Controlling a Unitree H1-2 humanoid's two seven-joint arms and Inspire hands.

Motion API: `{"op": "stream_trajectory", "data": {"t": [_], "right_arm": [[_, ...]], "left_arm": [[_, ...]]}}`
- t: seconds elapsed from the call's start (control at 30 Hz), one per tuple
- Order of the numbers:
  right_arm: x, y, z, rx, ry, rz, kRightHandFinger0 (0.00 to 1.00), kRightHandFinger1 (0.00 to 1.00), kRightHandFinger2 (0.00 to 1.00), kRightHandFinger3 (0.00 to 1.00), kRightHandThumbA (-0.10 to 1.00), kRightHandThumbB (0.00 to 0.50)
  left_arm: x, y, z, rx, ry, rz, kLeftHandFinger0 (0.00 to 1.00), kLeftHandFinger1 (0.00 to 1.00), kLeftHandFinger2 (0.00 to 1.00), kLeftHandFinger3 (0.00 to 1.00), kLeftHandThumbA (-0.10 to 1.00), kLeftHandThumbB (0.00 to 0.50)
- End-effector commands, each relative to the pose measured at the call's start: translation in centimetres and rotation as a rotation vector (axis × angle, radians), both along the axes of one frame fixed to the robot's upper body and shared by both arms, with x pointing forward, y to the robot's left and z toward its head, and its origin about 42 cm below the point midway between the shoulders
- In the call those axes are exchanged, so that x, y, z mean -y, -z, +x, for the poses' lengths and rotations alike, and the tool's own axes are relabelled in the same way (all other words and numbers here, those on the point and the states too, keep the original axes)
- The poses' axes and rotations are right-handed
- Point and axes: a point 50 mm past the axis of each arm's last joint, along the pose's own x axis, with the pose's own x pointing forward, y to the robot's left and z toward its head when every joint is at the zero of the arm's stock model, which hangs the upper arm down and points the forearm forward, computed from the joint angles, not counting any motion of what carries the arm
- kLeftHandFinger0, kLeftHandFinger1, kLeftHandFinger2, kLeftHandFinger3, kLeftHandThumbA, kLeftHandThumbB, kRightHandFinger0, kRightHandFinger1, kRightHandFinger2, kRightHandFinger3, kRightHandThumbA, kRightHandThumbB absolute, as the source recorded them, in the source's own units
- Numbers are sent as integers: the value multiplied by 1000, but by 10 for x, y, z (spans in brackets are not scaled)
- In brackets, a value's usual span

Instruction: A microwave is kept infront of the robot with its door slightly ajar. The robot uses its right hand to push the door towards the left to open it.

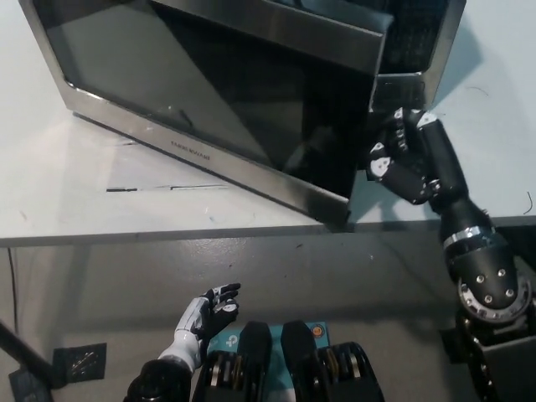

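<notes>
A stainless-steel microwave (410,42) stands on the white table (75,201). Its dark glass door (209,100) is swung well out toward the left, its free edge near the table's front. My black right hand (400,157) sits just behind that free edge, on the door's inner side, fingers bent and touching or very close to it. It holds nothing. My white left hand (208,312) rests low at the bottom left, below the table, fingers apart and empty.
The table's front edge (251,237) runs across the middle of the picture, grey floor below it. Black tape squares (79,358) lie on the floor at the lower left.
</notes>
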Motion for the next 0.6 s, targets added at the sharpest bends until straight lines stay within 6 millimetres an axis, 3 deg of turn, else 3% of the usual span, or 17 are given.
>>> {"op": "stream_trajectory", "data": {"t": [0.0, 0.1, 0.3, 0.4, 0.53, 0.57], "right_arm": [[-46, -22, -16, 63, -204, 67, 308, 344, 421, 585, 61, 161], [-54, -13, -31, 64, -234, 87, 333, 358, 434, 600, 30, 139], [-71, -5, -54, 42, -293, 120, 309, 346, 429, 593, 18, 135], [-82, -2, -63, 52, -327, 121, 302, 324, 404, 565, 4, 144], [-88, -1, -68, 33, -341, 102, 310, 329, 411, 558, 90, 154], [-92, 1, -71, 32, -358, 115, 279, 307, 397, 550, 85, 148]], "left_arm": [[5, -19, 18, 66, 10, -13, 904, 852, 847, 715, 151, 228], [5, -19, 19, 58, 12, 12, 919, 856, 841, 707, 170, 234], [6, -20, 21, 64, 21, 4, 952, 896, 890, 787, 190, 215], [6, -20, 22, 67, 24, 16, 889, 842, 860, 770, 187, 190], [7, -22, 23, 69, 26, 14, 906, 862, 885, 798, 184, 185], [7, -23, 23, 71, 18, 17, 956, 911, 907, 790, 165, 197]]}}
